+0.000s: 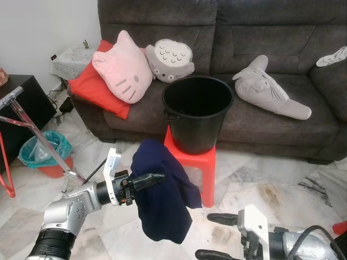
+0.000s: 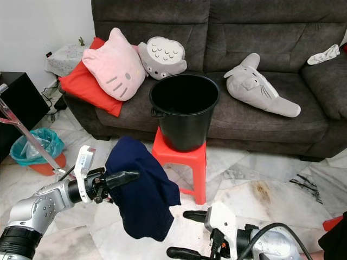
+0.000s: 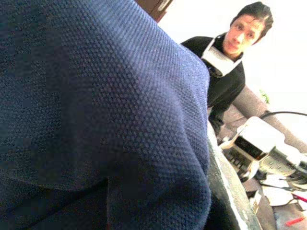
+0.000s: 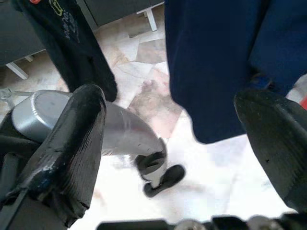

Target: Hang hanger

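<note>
Left gripper (image 1: 154,179): raised at 7 o'clock of the head view, fingers closed on a navy garment (image 1: 162,192); it carries the cloth. Whether a hanger sits inside the cloth, I cannot tell.
Right gripper (image 1: 214,235): low at 5 o'clock, fingers spread wide, empty, just below the garment's hem.
Surroundings: black bucket (image 1: 197,111) on a red stool (image 1: 201,160) at 12 o'clock; a metal rack (image 1: 32,132) stands at 9 o'clock, well apart from the garment.
Risk: the garment is only pinched between the fingers, so a swing toward the rack may slide it off to the floor.
Risk 2: hanging cloth may snag the right gripper's open fingers.
View difference: left wrist view shows a person (image 3: 225,72) behind the cloth; right wrist view shows the hem against marble floor (image 4: 158,103).
</note>
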Robot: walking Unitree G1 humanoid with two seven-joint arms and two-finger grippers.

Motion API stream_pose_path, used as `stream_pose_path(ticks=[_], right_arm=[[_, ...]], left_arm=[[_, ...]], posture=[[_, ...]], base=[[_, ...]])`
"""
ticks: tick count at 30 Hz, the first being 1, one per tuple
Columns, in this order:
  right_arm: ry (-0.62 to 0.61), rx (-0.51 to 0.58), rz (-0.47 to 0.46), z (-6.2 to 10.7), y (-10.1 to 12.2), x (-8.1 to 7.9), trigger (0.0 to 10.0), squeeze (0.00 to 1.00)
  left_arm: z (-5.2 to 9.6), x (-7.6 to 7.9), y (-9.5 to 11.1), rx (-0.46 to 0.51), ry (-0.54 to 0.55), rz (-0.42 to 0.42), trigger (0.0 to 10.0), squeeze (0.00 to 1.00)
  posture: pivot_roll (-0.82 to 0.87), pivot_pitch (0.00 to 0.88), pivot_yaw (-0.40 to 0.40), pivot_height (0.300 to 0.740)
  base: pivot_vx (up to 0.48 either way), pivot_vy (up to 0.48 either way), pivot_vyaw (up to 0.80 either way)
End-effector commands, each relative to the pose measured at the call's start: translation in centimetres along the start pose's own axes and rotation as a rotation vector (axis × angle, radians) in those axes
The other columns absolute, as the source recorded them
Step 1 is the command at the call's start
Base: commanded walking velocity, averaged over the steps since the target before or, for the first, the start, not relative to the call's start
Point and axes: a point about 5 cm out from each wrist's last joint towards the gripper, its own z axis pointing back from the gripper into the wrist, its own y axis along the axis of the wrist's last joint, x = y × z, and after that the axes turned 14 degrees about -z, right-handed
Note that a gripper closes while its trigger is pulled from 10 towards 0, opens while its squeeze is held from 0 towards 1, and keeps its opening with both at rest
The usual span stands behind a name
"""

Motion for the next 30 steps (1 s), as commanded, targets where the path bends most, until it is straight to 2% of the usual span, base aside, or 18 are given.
stream_pose_path(ticks=[1, 4, 6, 9, 10, 11, 12, 15, 18, 20, 22, 23, 26, 27, 28, 30], right_arm=[[0.033, 0.008, -0.035, 0.1, -0.6, -0.6, 10.0, 0.0], [0.032, 0.01, -0.034, -0.1, -0.9, -0.7, 10.0, 0.0], [-0.015, 0.017, -0.031, -0.3, -1.0, -0.1, 10.0, 0.0], [-0.093, 0.031, -0.028, -0.3, -1.1, 1.0, 10.0, 0.0], [-0.093, 0.031, -0.028, -0.3, -1.1, 1.0, 10.0, 0.0], [-0.179, 0.06, -0.028, -0.3, -1.1, 2.0, 10.0, 0.0], [-0.179, 0.06, -0.028, -0.3, -1.1, 2.0, 10.0, 0.0], [-0.43, 0.1, -0.056, 0.2, -1.6, 4.9, 10.0, 0.0], [-0.609, 0.128, -0.1, 0.8, -2.5, 6.6, 10.0, 0.0], [-0.642, 0.135, -0.102, 0.9, -2.6, 6.8, 10.0, 0.0], [-0.711, 0.216, -0.139, 1.1, -2.4, 7.3, 10.0, 0.0], [-0.75, 0.293, -0.192, 1.2, -2.2, 7.6, 10.0, 0.0], [-0.765, 0.323, -0.2, 1.1, -2.0, 7.8, 10.0, 0.0], [-0.773, 0.333, -0.212, 0.9, -2.2, 7.9, 10.0, 0.0], [-0.804, 0.342, -0.232, 0.3, -2.7, 8.3, 10.0, 0.0], [-0.819, 0.348, -0.25, 0.1, -2.9, 8.4, 10.0, 0.0]], left_arm=[[-0.4, 0.5, 1.6, 0.048, -0.065, -0.046, 10.0, 0.0], [-0.6, 0.7, 1.6, 0.034, -0.085, -0.049, 10.0, 0.0], [-0.9, 0.6, 1.0, -0.024, -0.068, -0.082, 10.0, 0.0], [-1.1, -0.4, -0.2, -0.102, 0.023, -0.114, 10.0, 0.0], [-1.1, -0.4, -0.2, -0.102, 0.023, -0.114, 10.0, 0.0], [-1.1, -1.3, -1.4, -0.171, 0.109, -0.152, 10.0, 0.0], [-1.1, -1.3, -1.4, -0.171, 0.109, -0.152, 10.0, 0.0], [-0.5, -2.7, -3.2, -0.268, 0.275, -0.205, 10.0, 0.0], [0.3, -3.5, -4.6, -0.356, 0.406, -0.247, 10.0, 0.0], [0.4, -3.6, -4.8, -0.372, 0.426, -0.257, 10.0, 0.0], [0.8, -3.8, -5.2, -0.385, 0.472, -0.259, 10.0, 0.0], [1.0, -3.9, -5.5, -0.391, 0.5, -0.268, 10.0, 0.0], [1.1, -4.0, -5.6, -0.393, 0.521, -0.279, 10.0, 0.0], [1.2, -4.2, -5.8, -0.401, 0.55, -0.289, 10.0, 0.0], [1.7, -4.8, -6.6, -0.442, 0.64, -0.317, 10.0, 0.0], [1.8, -4.9, -6.8, -0.455, 0.671, -0.325, 10.0, 0.0]], posture=[[-0.04, 0.039, 0.069, 0.74], [-0.04, 0.039, 0.07, 0.74], [-0.04, 0.037, 0.07, 0.74], [-0.04, 0.032, 0.071, 0.74], [-0.04, 0.032, 0.071, 0.74], [-0.04, 0.032, 0.071, 0.74], [-0.04, 0.032, 0.071, 0.74], [-0.05, 0.031, 0.07, 0.74], [-0.05, 0.03, 0.069, 0.74], [-0.04, 0.029, 0.07, 0.74], [-0.04, 0.032, 0.07, 0.74], [-0.04, 0.032, 0.071, 0.74], [-0.04, 0.031, 0.07, 0.74], [-0.04, 0.031, 0.07, 0.74], [-0.04, 0.031, 0.07, 0.74], [-0.04, 0.026, 0.066, 0.74]], base=[[0.0, 0.0, 0.0], [0.0, 0.0, 0.0], [0.0, 0.0, 0.0], [0.0, 0.0, 0.0], [0.0, 0.0, 0.0], [0.0, 0.0, 0.0], [0.0, 0.0, 0.0], [0.0, 0.0, 0.0], [0.0, 0.0, 0.0], [0.0, 0.0, 0.0], [0.0, 0.0, 0.0], [0.0, 0.0, 0.0], [0.0, 0.0, 0.0], [0.0, 0.0, 0.0], [0.0, 0.0, 0.0], [0.0, 0.0, 0.0]])
